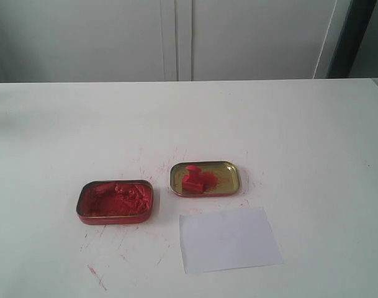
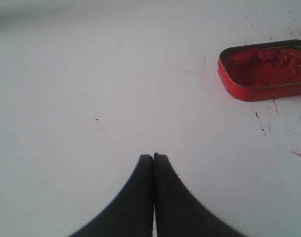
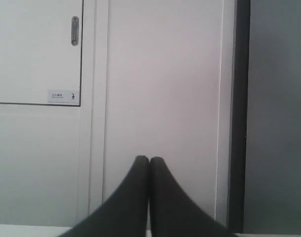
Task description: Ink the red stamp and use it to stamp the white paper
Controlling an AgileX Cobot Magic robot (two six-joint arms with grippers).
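Note:
The red stamp [image 1: 193, 179] lies inside the gold-coloured tin [image 1: 233, 169] near the middle of the white table. The white paper [image 1: 229, 239] lies flat just in front of that tin, plain. The red tin of lumpy ink paste [image 1: 115, 200] sits to the left; it also shows in the left wrist view as the red tin [image 2: 265, 69]. My left gripper [image 2: 153, 156] is shut with nothing in it, over bare tabletop well away from the red tin. My right gripper [image 3: 150, 159] is shut and empty, facing the cabinet wall. Neither gripper shows in the exterior view.
Red ink smears and scratches [image 1: 97, 276] mark the table around the tins. White cabinet doors [image 1: 176, 37] stand behind the table's far edge, one with a metal handle [image 3: 75, 30]. A dark vertical strip [image 3: 241, 113] runs beside the cabinet.

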